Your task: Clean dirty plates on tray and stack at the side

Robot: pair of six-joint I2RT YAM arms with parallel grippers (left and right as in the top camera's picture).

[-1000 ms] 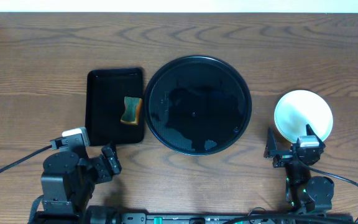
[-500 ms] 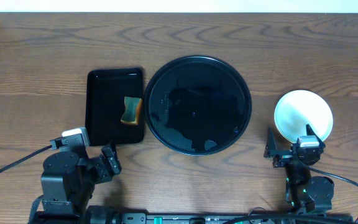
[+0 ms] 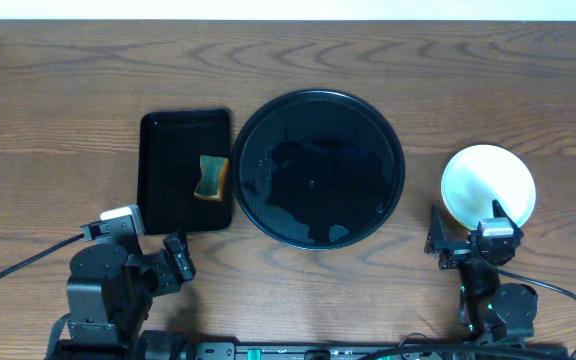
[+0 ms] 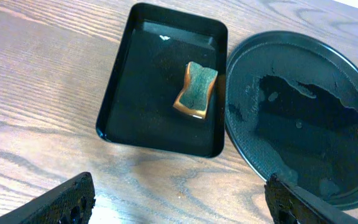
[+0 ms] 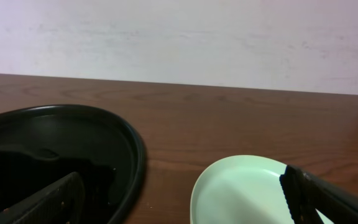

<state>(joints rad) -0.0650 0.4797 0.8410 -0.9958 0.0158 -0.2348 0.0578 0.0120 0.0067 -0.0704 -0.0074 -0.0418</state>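
Note:
The round black tray (image 3: 317, 118) sits mid-table with no plates on it, only wet patches; it also shows in the left wrist view (image 4: 278, 62) and the right wrist view (image 5: 135, 149). A clean pale mint plate (image 3: 488, 183) lies on the table right of the tray, also in the right wrist view (image 5: 241, 186). I cannot tell whether other plates lie under it. My right gripper (image 3: 466, 230) (image 5: 185, 205) is open and empty just in front of the plate. My left gripper (image 3: 175, 262) (image 4: 182, 208) is open and empty over bare wood near the front edge.
A smaller rectangular black tray (image 3: 163, 195) (image 4: 129, 106) stands left of the round tray, with a green-and-orange sponge (image 3: 212, 177) (image 4: 196, 90) lying in it. A pale wall runs along the table's far edge.

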